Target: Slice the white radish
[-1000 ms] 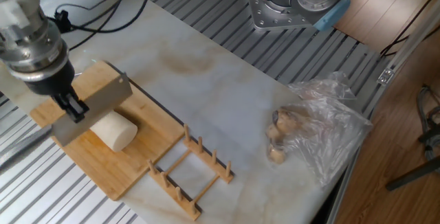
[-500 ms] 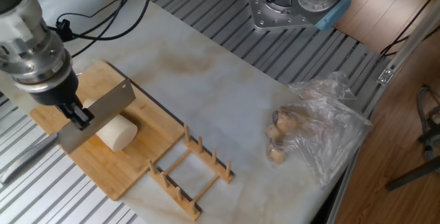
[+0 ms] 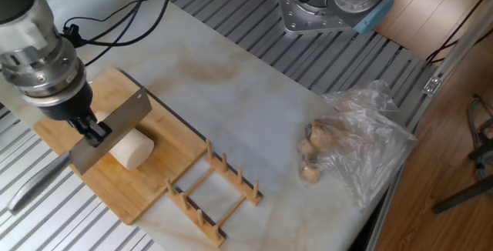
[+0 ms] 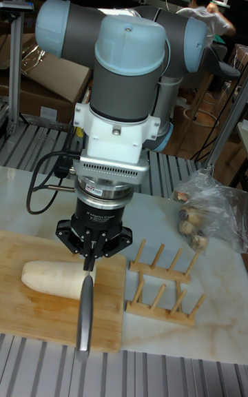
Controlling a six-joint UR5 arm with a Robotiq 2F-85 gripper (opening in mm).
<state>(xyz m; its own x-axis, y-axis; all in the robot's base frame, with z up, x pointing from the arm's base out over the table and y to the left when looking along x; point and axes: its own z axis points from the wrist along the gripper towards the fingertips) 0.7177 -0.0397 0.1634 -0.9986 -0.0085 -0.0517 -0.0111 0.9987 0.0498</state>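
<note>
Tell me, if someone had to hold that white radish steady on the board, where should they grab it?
Probably the rounded far end of the white radish, away from the knife in the gripper. It lies flat on the cutting board, so pinch across its width from above.

Pale marble-look table [image 3: 254,105], bamboo cutting board [image 3: 158,178], wooden rack [image 3: 212,193], plastic bag [image 3: 362,147]

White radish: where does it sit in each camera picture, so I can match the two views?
Fixed view: white radish lies lower left on the cutting board, partly behind the knife held in the tool.
Tall fixed view: white radish lies left of centre, low, on the board.
Shared landmark: the wooden rack beside the board, also at.
</note>
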